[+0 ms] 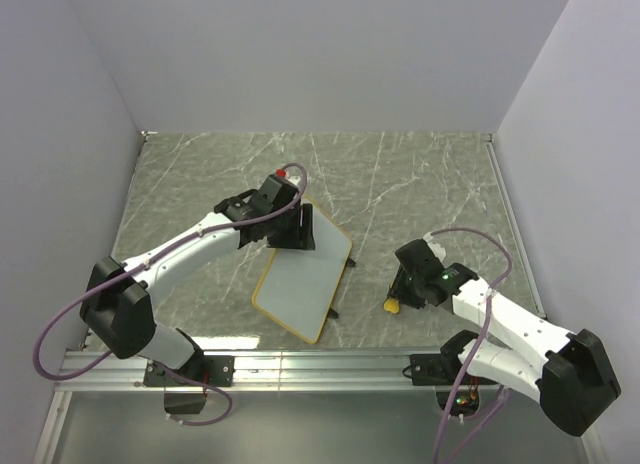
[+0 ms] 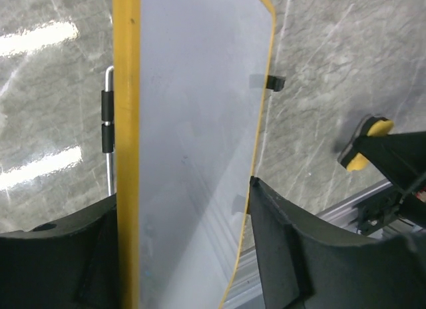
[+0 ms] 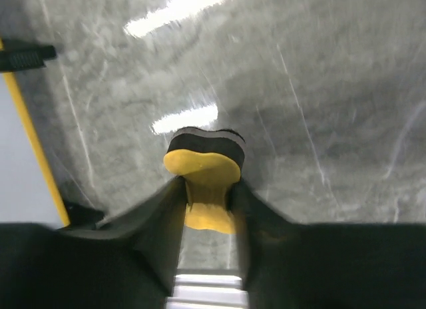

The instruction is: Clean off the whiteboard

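Down at the near edge, the right gripper (image 3: 208, 189) is opening around the little yellow eraser (image 3: 203, 166), just off the whiteboard's right side. The whiteboard (image 1: 300, 284) sits mid-table on the grey marble top (image 1: 420, 184), angled. At its far end, the left gripper (image 1: 292, 232) is opening around its yellow frame.
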### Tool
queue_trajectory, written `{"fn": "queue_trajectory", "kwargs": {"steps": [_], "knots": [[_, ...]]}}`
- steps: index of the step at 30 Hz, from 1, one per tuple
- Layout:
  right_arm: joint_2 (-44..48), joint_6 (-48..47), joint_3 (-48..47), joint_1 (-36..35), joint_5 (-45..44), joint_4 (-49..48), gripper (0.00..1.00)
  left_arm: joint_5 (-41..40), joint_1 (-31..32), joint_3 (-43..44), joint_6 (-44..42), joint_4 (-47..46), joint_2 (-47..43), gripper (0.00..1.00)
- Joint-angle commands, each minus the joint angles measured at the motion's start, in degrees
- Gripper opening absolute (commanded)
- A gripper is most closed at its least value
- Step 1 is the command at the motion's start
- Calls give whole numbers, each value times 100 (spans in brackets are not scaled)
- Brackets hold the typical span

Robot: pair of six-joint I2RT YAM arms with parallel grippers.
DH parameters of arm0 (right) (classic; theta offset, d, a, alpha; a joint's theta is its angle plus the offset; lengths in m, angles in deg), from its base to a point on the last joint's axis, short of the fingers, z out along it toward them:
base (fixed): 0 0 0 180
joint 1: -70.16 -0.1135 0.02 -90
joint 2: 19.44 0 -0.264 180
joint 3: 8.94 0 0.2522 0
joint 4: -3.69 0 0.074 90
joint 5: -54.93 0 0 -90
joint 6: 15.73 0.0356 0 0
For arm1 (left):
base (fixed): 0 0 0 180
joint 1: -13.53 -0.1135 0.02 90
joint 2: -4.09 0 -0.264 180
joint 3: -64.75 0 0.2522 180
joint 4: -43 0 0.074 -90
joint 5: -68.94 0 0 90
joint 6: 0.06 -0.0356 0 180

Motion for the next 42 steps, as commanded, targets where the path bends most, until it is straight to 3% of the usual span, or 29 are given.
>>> {"fn": "queue_trajectory", "kwargs": {"steps": [1,3,7,20,42], "knots": [[6,-93,-139,43,-360,-502,54,166,49,410,-27,94,-251,65],[-37,-163,-279,51,-413,-494,76,166,49,471,-45,121,-242,67],[-46,-295,-561,60,-544,-275,90,148,40,524,-62,121,-207,70],[630,-471,-1414,60,-756,595,93,34,-92,463,-168,51,-110,74],[797,-901,-2319,69,-861,842,99,-36,-856,700,-501,226,-110,74]]}}
